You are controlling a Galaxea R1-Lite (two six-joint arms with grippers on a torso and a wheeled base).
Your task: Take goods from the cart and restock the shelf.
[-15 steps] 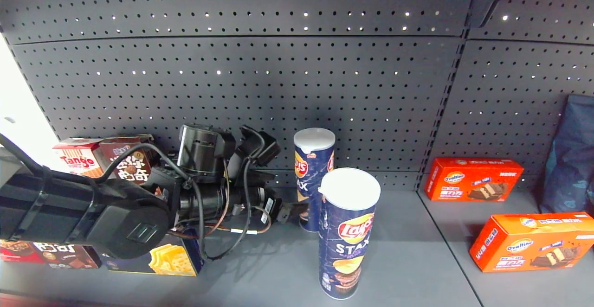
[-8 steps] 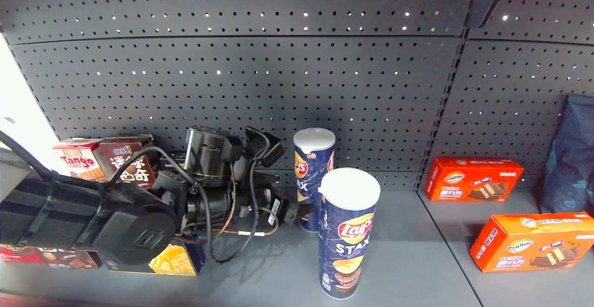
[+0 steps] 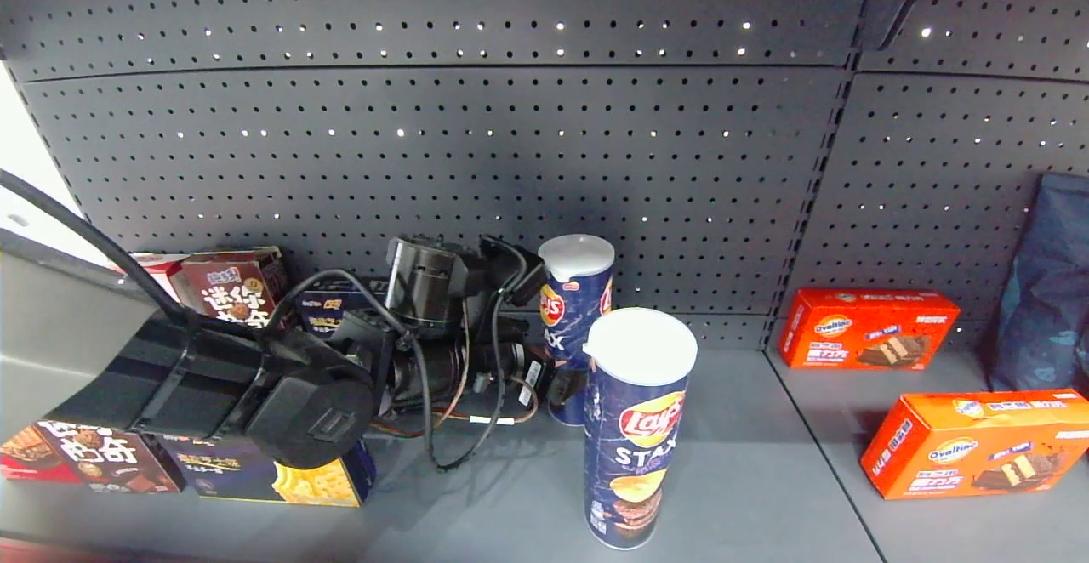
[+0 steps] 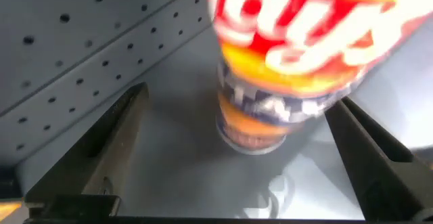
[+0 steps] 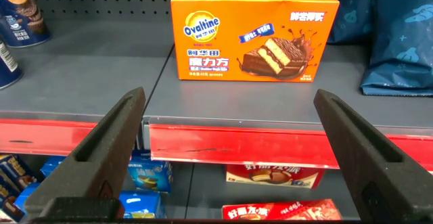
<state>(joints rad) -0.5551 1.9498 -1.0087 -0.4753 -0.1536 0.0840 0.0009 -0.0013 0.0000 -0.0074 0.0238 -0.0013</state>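
Left of the front chip can [image 3: 640,427], cardboard biscuit boxes [image 3: 230,291] are half hidden under the left arm [image 3: 213,376]. Just behind that can, the left gripper [image 4: 237,101] is spread wide around the blurred, cylindrical rear chip can [image 3: 577,325] on the shelf [image 3: 749,478]; whether they touch is unclear. To the right lie glossy orange boxes [image 3: 868,327]; the right gripper [image 5: 229,97] gapes empty.

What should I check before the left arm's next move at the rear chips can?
1. Left claw open: ok, fingers spread either side of the rear can.
2. Rear can upright on the shelf: ok.
3. Fingers touching rear can: cannot tell.
4. Front can upright: ok.
5. Right claw open, empty: ok.
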